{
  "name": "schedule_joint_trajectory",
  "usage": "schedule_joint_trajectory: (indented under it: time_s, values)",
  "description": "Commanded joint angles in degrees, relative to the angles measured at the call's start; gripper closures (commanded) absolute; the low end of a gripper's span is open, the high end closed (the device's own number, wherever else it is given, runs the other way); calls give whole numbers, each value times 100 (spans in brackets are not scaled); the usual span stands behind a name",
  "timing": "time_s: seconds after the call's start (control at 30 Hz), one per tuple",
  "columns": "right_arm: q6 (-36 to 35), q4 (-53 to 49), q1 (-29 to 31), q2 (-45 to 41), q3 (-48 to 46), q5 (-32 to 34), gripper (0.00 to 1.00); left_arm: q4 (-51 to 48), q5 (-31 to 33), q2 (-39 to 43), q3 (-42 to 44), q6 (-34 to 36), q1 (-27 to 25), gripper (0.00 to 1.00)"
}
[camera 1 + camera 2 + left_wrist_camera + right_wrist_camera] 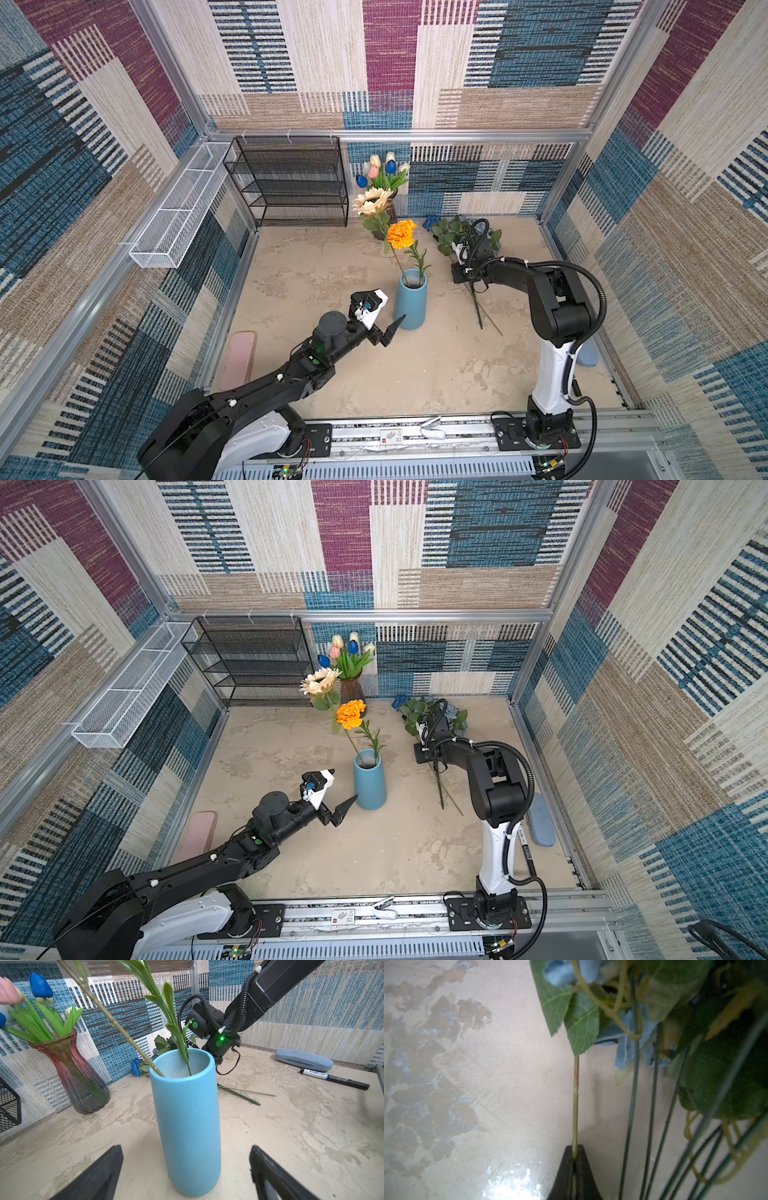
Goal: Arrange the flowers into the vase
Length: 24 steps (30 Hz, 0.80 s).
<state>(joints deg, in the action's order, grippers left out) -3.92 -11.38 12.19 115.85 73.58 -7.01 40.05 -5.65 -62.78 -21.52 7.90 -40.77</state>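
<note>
Step in hand: picking the next flower; two are already in.

Left gripper point(186, 1147) sits at the near-left side of the blue vase point(410, 301), fingers wide apart with the vase between them, not touching it. It looks set to steady the vase.

The vase stands mid-desk: a smooth, matte, ceramic-looking tall cylinder, slightly tapered. It holds a cream flower on a thin knobbly stem leaning toward the far edge, plus the orange flower, a ruffled bloom with serrated leaves on its stem.

At the far edge is a ribbed tinted glass vase point(76, 1076) with plastic-looking tulips point(382, 172).

Right gripper point(574, 1153) is over the flower pile point(451, 232) near the desk's far-right corner. Its fingers are pressed together on one thin pale-green stem point(575, 1101), wiry and lying flat on the mottled beige desk point(332, 374). The other stems, fabric leaves and dusty-blue petals lie tangled just beside it.

Next move, my guess: lift that stem clear without dragging its neighbours, carry it left, tip it upright and drop the stem end into the narrow vase mouth.
</note>
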Motion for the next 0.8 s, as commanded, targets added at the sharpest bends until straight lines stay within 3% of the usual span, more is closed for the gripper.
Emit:
schedule_joint_trajectory:
  time_s: [0.0,0.4,0.77]
  values:
    - [40,-5,10,-204,4,-350,100,145,63,45,-28,124,-1,2]
    - [744,-119,9,-1081,-23,-2345,100,-30,88,292,-39,124,-1,2]
    - [1377,522,0,-2656,-291,-2481,100,-151,56,503,-47,110,-1,2]
